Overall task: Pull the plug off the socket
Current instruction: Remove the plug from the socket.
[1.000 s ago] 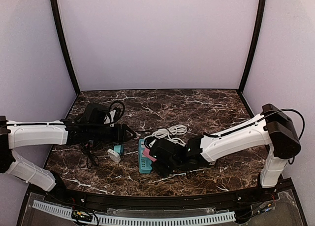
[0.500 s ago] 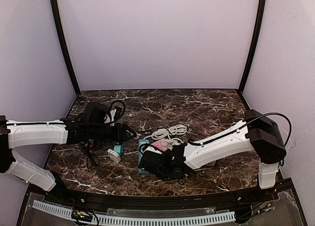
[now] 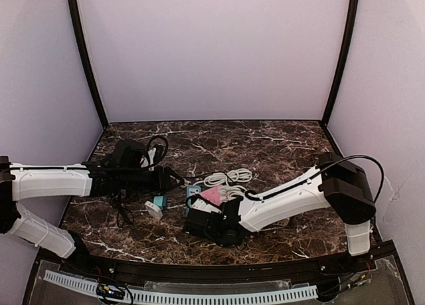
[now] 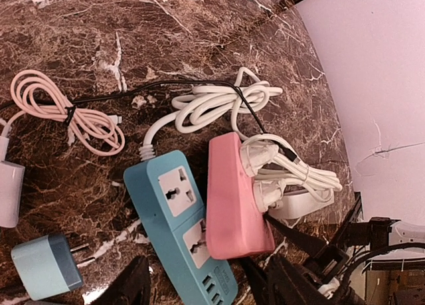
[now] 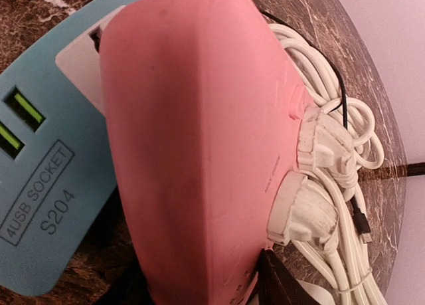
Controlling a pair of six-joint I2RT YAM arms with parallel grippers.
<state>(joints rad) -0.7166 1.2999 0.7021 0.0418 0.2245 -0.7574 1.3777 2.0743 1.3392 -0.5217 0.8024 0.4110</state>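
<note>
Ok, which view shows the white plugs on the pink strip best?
Right wrist: both plugs show close up, seated in the side of the strip. Left wrist shows them smaller but clear. Top view: too small to make out.

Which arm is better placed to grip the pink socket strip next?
Right. The right gripper has a finger on each side of the pink strip, near the white plugs. The left gripper stands apart to the left, holding nothing.
</note>
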